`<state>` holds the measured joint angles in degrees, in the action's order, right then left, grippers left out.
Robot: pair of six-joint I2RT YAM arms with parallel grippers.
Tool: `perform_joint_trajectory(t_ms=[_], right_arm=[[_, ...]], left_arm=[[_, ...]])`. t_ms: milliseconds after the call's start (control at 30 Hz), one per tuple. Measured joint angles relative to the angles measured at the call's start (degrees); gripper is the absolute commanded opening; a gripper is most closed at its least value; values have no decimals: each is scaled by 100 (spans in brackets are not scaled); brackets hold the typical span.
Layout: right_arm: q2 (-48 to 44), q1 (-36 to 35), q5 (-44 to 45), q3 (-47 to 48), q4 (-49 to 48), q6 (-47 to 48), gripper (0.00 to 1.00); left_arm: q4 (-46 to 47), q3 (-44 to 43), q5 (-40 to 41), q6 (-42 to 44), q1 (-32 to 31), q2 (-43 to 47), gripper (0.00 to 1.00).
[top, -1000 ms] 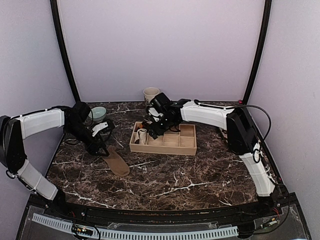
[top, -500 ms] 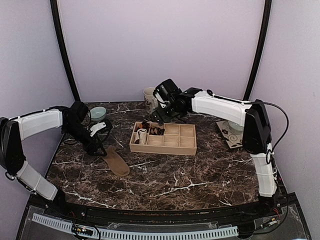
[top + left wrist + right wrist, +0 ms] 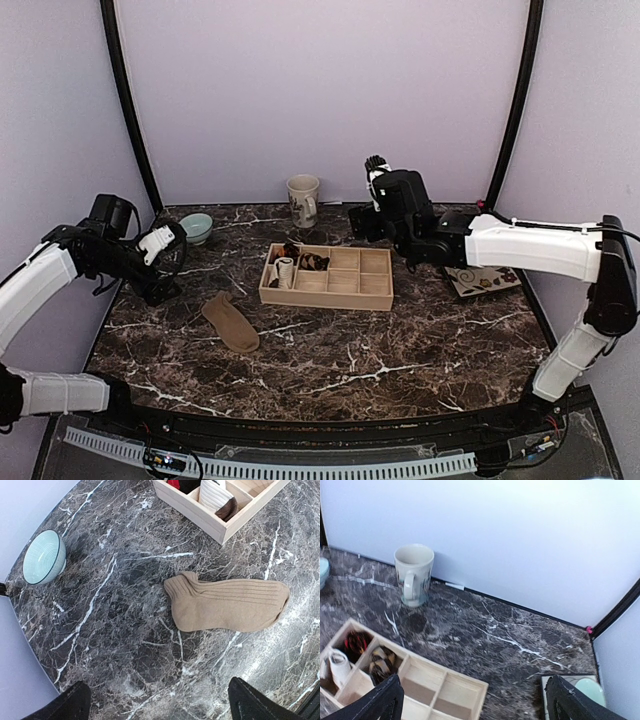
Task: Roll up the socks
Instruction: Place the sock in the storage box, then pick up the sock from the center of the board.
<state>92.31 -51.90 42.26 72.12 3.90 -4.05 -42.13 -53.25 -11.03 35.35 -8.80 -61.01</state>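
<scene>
Tan and ribbed, the plain sock [image 3: 227,605] lay flat and unrolled on the dark marble table [image 3: 125,645], one end pointing toward the table's front edge. The left gripper [image 3: 162,705] hung above the table with its jaws spread wide and nothing between them. In the left wrist view the sock sat ahead of the jaws and nearer the right-hand fingertip [image 3: 252,705], but apart from both. From the top view, that gripper was left of the sock and near the pale green bowl [image 3: 196,227].

The argyle sock [image 3: 381,662] sat bunched in a tray compartment. It was just beside the small white striped roll [image 3: 337,666] and the reddish bundle [image 3: 355,642]. The right gripper [image 3: 476,702] was also wide open and held nothing. In the top view it was raised behind the tray's right end, well apart from the argyle sock. Its camera looked over the tray's empty compartments toward the cream mug [image 3: 413,575] at the back wall.
</scene>
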Motion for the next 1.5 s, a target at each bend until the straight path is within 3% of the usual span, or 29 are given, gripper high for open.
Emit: perform_joint_trajectory(t_ms=[300, 667, 800, 900, 1067, 1400, 1500], right_arm=[[227, -407, 199, 125, -310, -675, 99], [946, -1572, -1032, 588, -319, -835, 99], [1484, -1987, -1609, 671, -313, -960, 93], [2022, -2131, -1919, 953, -275, -942, 81], [2983, -2216, -2337, 1897, 20, -857, 76], [3827, -2184, -2778, 2688, 417, -894, 64], [3899, -2181, -2863, 2686, 507, -940, 55]], left_arm=[[-236, 280, 365, -155, 7, 743, 99], [-693, 586, 339, -280, 9, 855, 99], [-723, 627, 424, -240, 9, 866, 99], [-706, 710, 555, -192, 9, 852, 99], [-614, 852, 737, -166, 20, 693, 99], [-608, 857, 920, 2, 28, 610, 99], [-682, 828, 994, 98, 28, 577, 99]])
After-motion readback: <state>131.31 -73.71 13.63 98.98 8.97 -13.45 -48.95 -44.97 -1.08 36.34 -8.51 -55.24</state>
